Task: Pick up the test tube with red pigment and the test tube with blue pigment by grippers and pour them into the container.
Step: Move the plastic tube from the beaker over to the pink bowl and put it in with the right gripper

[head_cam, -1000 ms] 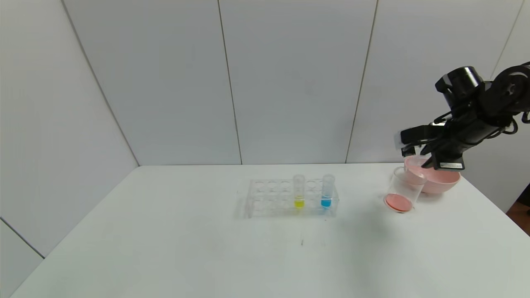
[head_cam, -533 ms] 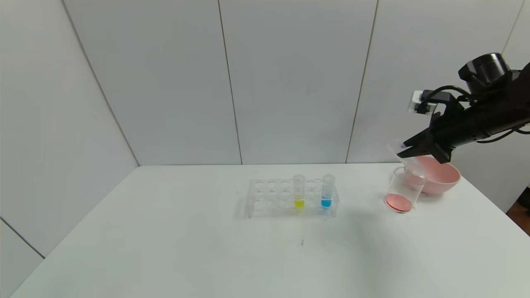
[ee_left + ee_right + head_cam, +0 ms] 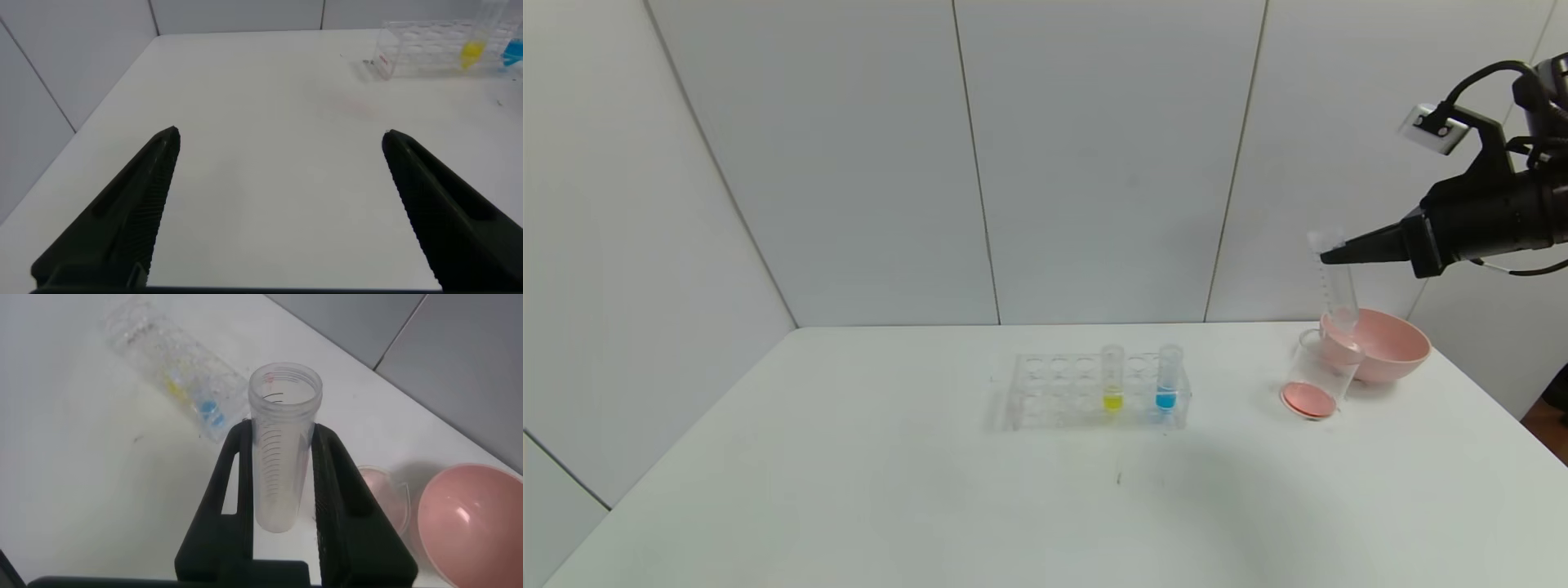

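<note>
Evidently the red pour was done: the right gripper [image 3: 1331, 256] clenched the emptied test tube with red pigment [image 3: 1337, 282], upright above the container [image 3: 1319, 377], whose bottom showed red. Next, that tube needed setting down. The test tube with blue pigment [image 3: 1168, 378] stood in the rack [image 3: 1045, 392]. The left gripper [image 3: 278, 163] hung released over the tabletop [image 3: 849, 457].

Rack [image 3: 1094, 392] mid-table — container [image 3: 1316, 377] right of it, before bowl [image 3: 1388, 347]
</note>
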